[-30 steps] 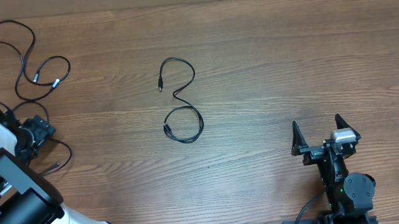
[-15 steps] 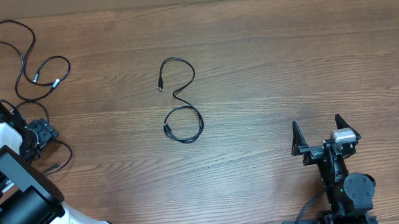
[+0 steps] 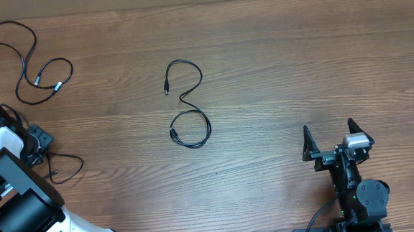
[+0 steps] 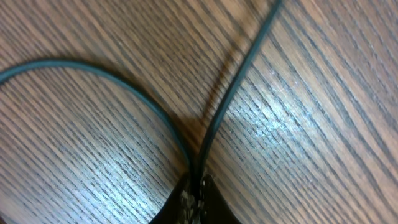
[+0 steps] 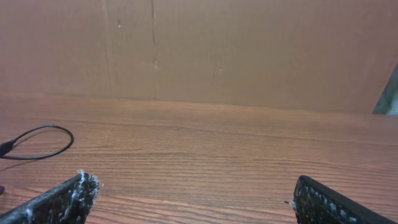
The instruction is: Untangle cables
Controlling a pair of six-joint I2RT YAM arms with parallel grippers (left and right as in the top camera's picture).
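Three thin black cables lie apart on the wooden table. One cable (image 3: pixel 35 72) curls at the far left, and a second cable (image 3: pixel 187 103) snakes into a loop near the middle. My left gripper (image 3: pixel 42 144) is at the left edge, shut on the third cable (image 3: pixel 67 166). In the left wrist view, two strands of that cable (image 4: pixel 230 99) run out from between the closed fingertips of the left gripper (image 4: pixel 198 186). My right gripper (image 3: pixel 332 140) stands open near the front right with nothing between its fingers (image 5: pixel 69 198). The middle cable's loop (image 5: pixel 43 142) shows off to its left.
The left arm's white and black body (image 3: pixel 14 207) fills the front left corner. The right arm's base (image 3: pixel 359 196) sits at the front right. A brown cardboard wall (image 5: pixel 249 50) backs the table's far edge.
My left gripper has shut on the cable beside it. That cable's loop has slid down and to the right. The right arm and the other two cables have not moved.
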